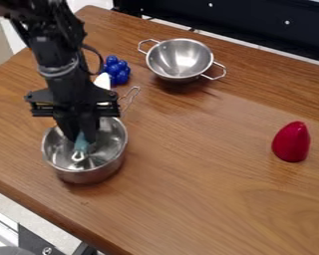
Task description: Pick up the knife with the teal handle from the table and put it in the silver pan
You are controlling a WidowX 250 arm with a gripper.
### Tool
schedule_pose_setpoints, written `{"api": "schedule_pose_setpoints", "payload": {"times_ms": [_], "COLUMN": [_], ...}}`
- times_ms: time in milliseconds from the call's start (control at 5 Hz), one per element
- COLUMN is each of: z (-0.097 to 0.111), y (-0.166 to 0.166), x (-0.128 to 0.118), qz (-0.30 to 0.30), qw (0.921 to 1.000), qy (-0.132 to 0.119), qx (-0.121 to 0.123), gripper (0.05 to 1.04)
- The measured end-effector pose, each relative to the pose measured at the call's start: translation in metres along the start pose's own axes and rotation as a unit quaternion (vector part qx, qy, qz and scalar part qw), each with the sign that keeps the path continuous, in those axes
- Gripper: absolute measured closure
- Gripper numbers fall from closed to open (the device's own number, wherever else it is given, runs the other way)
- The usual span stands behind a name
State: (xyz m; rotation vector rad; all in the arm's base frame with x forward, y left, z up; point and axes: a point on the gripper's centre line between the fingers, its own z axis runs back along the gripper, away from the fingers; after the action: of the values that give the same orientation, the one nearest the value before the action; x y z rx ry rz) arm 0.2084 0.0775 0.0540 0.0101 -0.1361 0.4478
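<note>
The black gripper (80,135) hangs down into a shiny metal pot (114,158) at the left of the table. Its fingers are closed around a small pale teal object (81,145), whose lower end is low inside the pot, close to the bottom. Whether that object touches the pot's bottom I cannot tell. A wire handle (131,94) sticks out at the pot's back right, beside the gripper.
Behind the arm lie a blue bunch of round beads (116,69) and a white piece (103,81). A small metal colander (180,59) with two wire handles stands at the back, and a red cone-shaped object (292,142) at the right. The wooden table's (52,205) front edge runs below the pot.
</note>
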Motion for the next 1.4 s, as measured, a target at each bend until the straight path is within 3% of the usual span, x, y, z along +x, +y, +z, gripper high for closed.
{"api": "schedule_pose_setpoints", "payload": {"times_ms": [400, 800, 1000, 1400], "z": [-0.006, 0.001, 0.01, 0.034], "y": [0.001, 0.002, 0.003, 0.004], "x": [-0.004, -0.003, -0.001, 0.01], "qz": [-0.004, 0.014, 0.015, 0.038], "qw": [1.0, 0.9997, 0.9995, 0.9981], "qy": [-0.005, 0.022, 0.022, 0.025], "qx": [0.0, -0.005, -0.015, -0.042], "gripper": [0.817, 0.271, 0.084, 0.083]}}
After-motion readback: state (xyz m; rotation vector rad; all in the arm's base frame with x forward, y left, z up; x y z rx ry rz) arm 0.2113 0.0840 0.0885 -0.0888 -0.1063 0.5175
